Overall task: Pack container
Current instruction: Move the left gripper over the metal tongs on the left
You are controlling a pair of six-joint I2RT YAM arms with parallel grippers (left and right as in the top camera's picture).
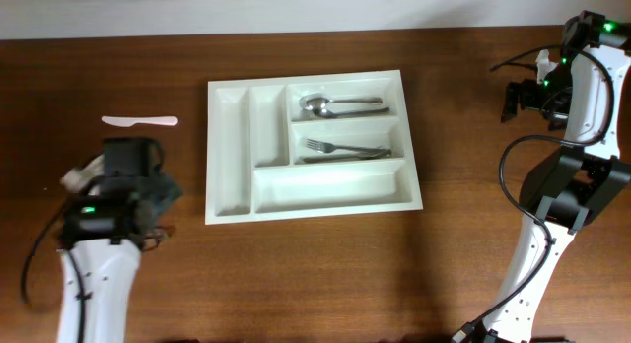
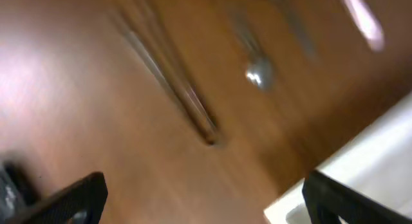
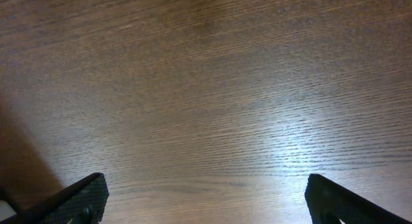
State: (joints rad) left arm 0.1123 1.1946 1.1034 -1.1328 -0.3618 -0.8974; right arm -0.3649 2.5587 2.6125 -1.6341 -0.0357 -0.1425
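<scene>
The white cutlery tray (image 1: 232, 146) lies at the table's middle. Its top right compartment holds spoons (image 1: 335, 105) and the one below holds forks (image 1: 340, 148). The long bottom compartment and the two narrow upright ones are bare. A white plastic knife (image 1: 140, 120) lies on the table left of the tray. My left gripper (image 1: 166, 193) is open and empty, high over the wood left of the tray. Its wrist view (image 2: 206, 192) is motion-blurred, with a tray corner (image 2: 367, 166) at the lower right. My right gripper (image 1: 513, 99) is open and empty at the far right, over bare wood (image 3: 206, 192).
A pale streak (image 2: 364, 21) shows at the upper right of the left wrist view, too blurred to name. The wall runs along the table's back edge. The right arm's base and cables (image 1: 532, 244) stand at the right side.
</scene>
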